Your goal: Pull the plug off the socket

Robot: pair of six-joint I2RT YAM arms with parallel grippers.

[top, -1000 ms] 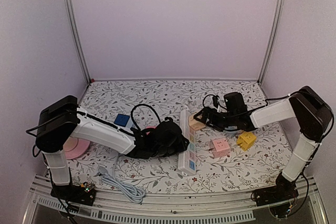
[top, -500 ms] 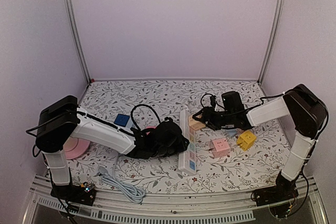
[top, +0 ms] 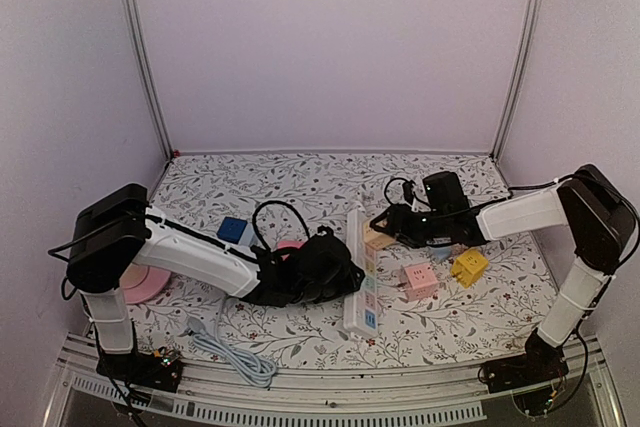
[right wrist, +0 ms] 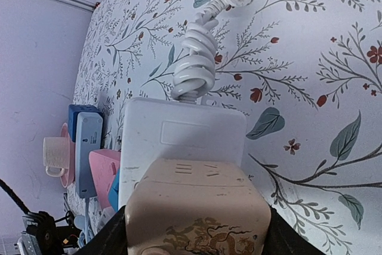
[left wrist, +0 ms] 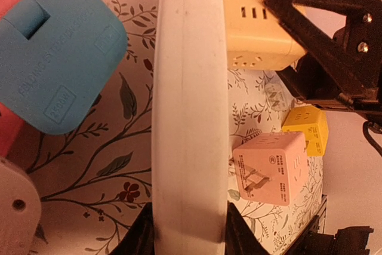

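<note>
A white power strip (top: 361, 272) lies mid-table, running near to far. A beige cube plug (top: 373, 237) sits against its right face near the far end. My left gripper (top: 347, 279) is shut on the strip's near half; in the left wrist view (left wrist: 188, 231) its jaws press both sides of the strip (left wrist: 188, 117). My right gripper (top: 388, 223) is shut on the beige cube (right wrist: 197, 207), which fills the right wrist view in front of the strip's end (right wrist: 185, 138). The left wrist view shows the cube (left wrist: 253, 25) still touching the strip.
A pink cube adapter (top: 419, 280) and a yellow one (top: 468, 266) lie right of the strip. A blue adapter (top: 233, 230), a pink one and a pink disc (top: 145, 282) lie to the left. A pale grey-blue cable (top: 225, 347) lies at the near edge.
My left gripper and the strip have shifted slightly to the right. My right gripper has just closed on the beige cube, with only a small wobble of its arm.
</note>
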